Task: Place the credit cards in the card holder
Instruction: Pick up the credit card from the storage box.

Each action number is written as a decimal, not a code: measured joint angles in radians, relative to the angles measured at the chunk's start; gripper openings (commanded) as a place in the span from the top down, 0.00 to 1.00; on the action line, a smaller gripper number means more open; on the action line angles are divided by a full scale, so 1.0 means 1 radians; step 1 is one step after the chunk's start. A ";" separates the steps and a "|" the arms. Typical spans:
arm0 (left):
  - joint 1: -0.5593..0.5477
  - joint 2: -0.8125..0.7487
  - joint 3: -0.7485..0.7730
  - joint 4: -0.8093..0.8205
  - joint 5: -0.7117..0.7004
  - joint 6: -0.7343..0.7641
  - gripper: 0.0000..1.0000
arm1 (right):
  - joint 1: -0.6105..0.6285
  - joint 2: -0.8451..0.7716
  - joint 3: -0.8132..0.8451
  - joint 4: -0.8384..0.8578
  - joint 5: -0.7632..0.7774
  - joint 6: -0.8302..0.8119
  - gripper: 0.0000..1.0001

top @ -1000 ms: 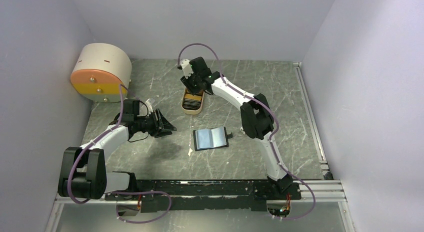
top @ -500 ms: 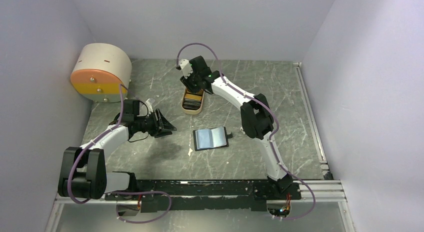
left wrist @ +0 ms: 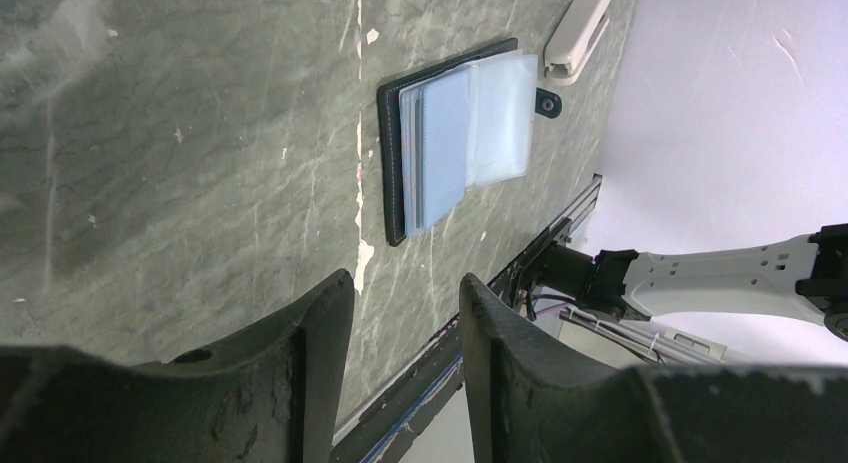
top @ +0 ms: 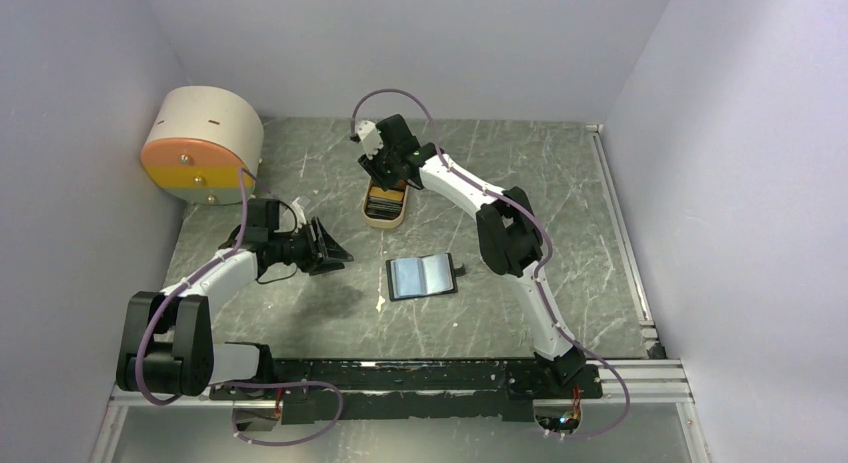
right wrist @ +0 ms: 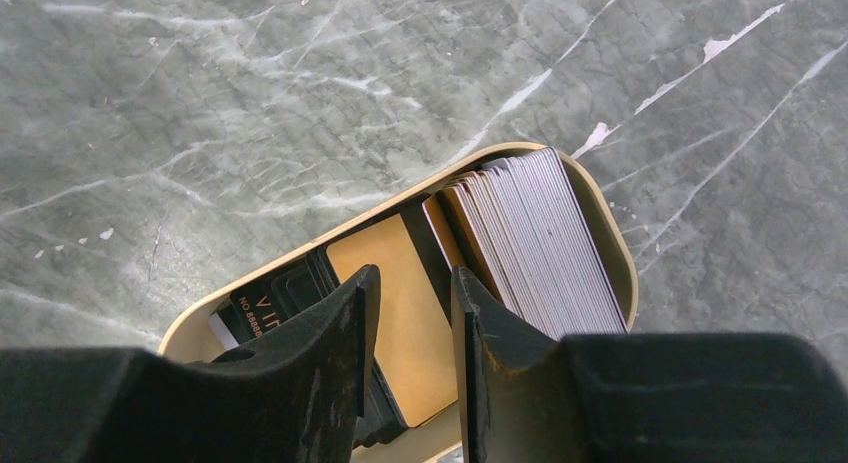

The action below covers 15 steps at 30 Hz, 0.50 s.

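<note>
**The right gripper is hanging right over the cards**

You are looking at the right gripper (right wrist: 413, 283), and it is pointing down into the tray (right wrist: 622, 258). Its fingers (right wrist: 330, 333) are standing a little apart with a thin gap between them. Nothing is sitting in that gap, so they are not holding anything.

The cards (right wrist: 520, 243) are all lying in the tray, and none is in the holder (top: 422, 275) yet. The tray's long side is pointing away from the arm bases. The whitish cards are standing on their edges and leaning together at one end. In the wrist view, that bunch is sitting just beside one finger, outside the gap. A gold card (right wrist: 395, 273) is showing its flat face right under the gap. A dark card (right wrist: 262, 305) is peeking out past the other finger.

So you are probably about to pick one card. I think the fingers are needing a thin edge between them, not a flat face. The gold card may be hard to pinch that way.

The holder is lying open on the table (top: 560, 203), nearer the bases than the tray and apart from it. The left gripper (top: 335, 248) is waiting off to the holder's side, not touching it. Its fingers (left wrist: 330, 323) are apart too, with nothing between them. The right arm is much nearer the cards, so this pick is looking like its job.
</note>
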 measured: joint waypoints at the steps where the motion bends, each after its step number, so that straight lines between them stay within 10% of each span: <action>1: 0.000 0.000 0.000 0.000 0.000 0.000 0.51 | 0.000 0.000 0.000 0.000 0.003 0.000 0.64; 15: 0.000 0.005 0.000 0.001 0.001 0.000 0.51 | 0.001 0.000 0.003 0.001 0.041 -0.022 0.64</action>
